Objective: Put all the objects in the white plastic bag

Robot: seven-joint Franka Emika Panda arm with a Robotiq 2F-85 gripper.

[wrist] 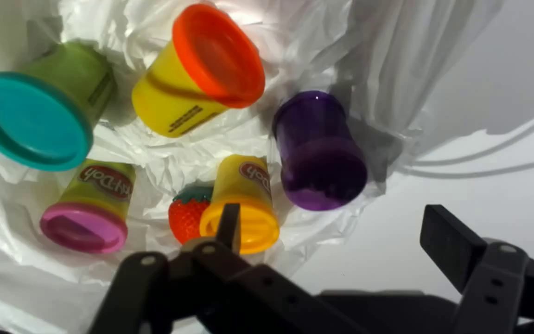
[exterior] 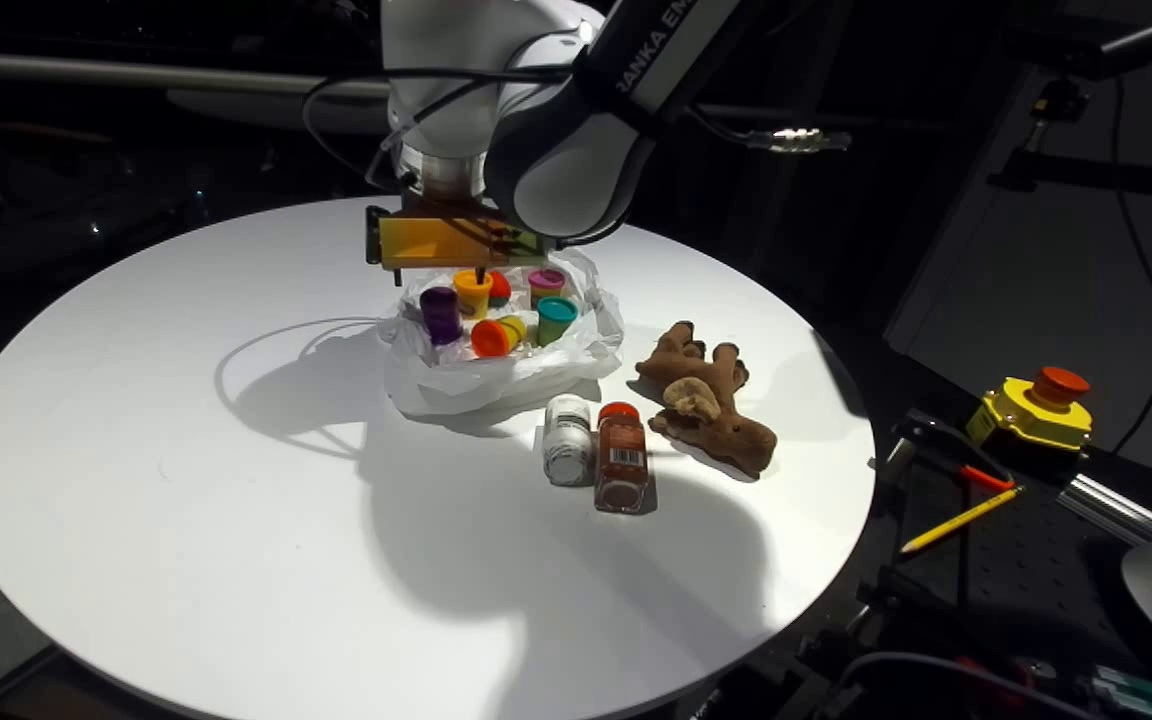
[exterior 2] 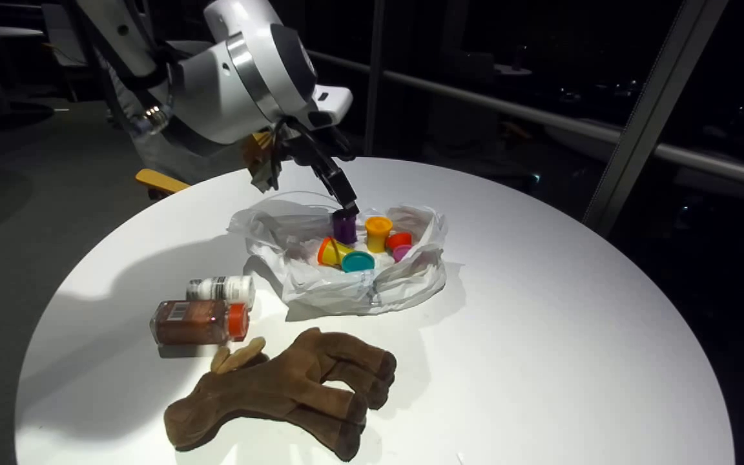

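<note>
In both exterior views the crumpled white plastic bag (exterior: pixel 481 385) lies spread on the round table. Inside it are a purple cup (wrist: pixel 318 148), a teal-lidded cup (wrist: pixel 35 123), an orange-lidded yellow cup (wrist: pixel 174 93), a pink-lidded cup (wrist: pixel 84 227), a yellow cup (wrist: pixel 244 185) and a red strawberry (wrist: pixel 186 220). My gripper (wrist: pixel 334 227) is open, its jaws wide apart with nothing between them. It hovers over the bag's edge beside the purple cup; one finger overlaps the yellow cup's lid in the wrist view. Outside the bag a brown plush moose (exterior 2: pixel 281 387) lies on its side.
A white bottle (exterior: pixel 567 440) and a red-capped spice jar (exterior: pixel 622 460) lie side by side on the table (exterior: pixel 236 560), between bag and moose. Off the table, a yellow box with a red button (exterior: pixel 1036 410) and a pencil (exterior: pixel 961 520) rest on a black surface.
</note>
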